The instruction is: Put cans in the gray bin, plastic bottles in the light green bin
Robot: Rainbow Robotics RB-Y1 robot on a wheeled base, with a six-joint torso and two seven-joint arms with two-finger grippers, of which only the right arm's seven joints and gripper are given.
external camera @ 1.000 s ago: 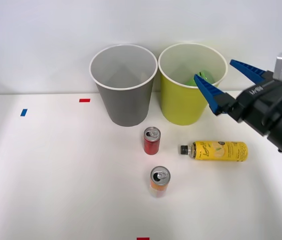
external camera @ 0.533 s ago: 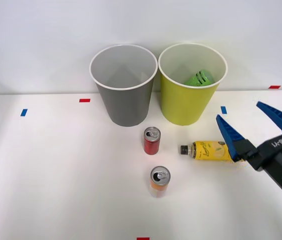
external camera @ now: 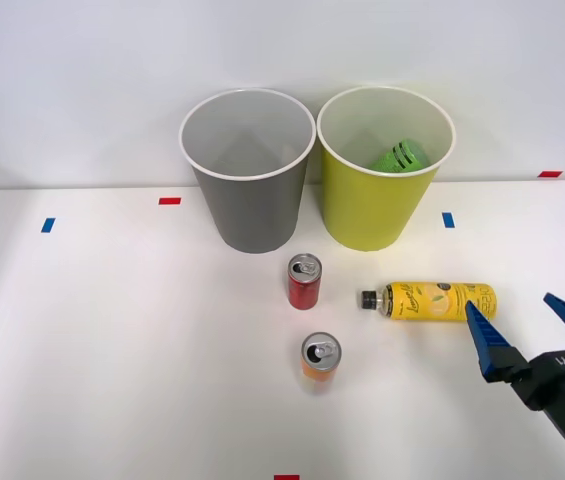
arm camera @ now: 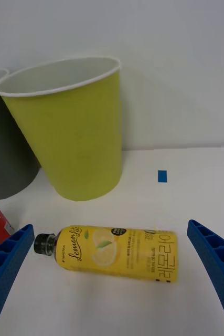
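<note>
The right arm's blue ribbed gripper, fingers spread apart and holding nothing, hovers just beside a yellow-labelled, black-capped plastic bottle lying on the white table. A green-labelled bottle sits inside the tall lime-green bin.

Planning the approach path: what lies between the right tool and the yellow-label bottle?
Only bare white table. In the wrist view, the open right tool frames the lying yellow-label bottle, with nothing between.

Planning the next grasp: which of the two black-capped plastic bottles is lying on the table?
The yellow-labelled plastic bottle, on its side near the open right gripper. The green-labelled bottle sits inside the lime bin.
</note>
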